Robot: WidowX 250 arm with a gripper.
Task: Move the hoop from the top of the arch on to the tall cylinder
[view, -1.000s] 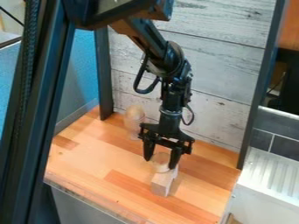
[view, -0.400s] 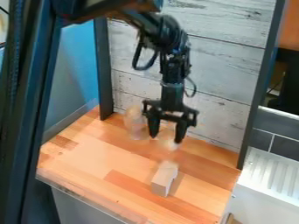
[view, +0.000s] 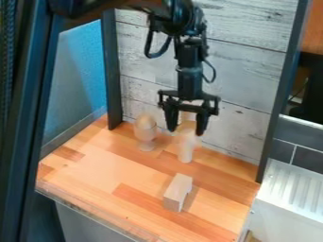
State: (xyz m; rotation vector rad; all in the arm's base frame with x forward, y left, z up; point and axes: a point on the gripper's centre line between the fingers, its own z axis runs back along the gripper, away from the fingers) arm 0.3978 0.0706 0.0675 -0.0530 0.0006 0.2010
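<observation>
Plank wall [view: 246,71] behind wood counter [view: 82,177]. Hoop [view: 187,125] off arch [view: 175,193], looks clamped in end effector [view: 187,130], near top of cyl [view: 185,150]; exact gap unclear. Approx. halfway: pickup done; seating on cyl + release left.

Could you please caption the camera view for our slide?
The black gripper holds the hoop over the tall cylinder, with the pale arch nearer the camera on the tabletop.
</observation>
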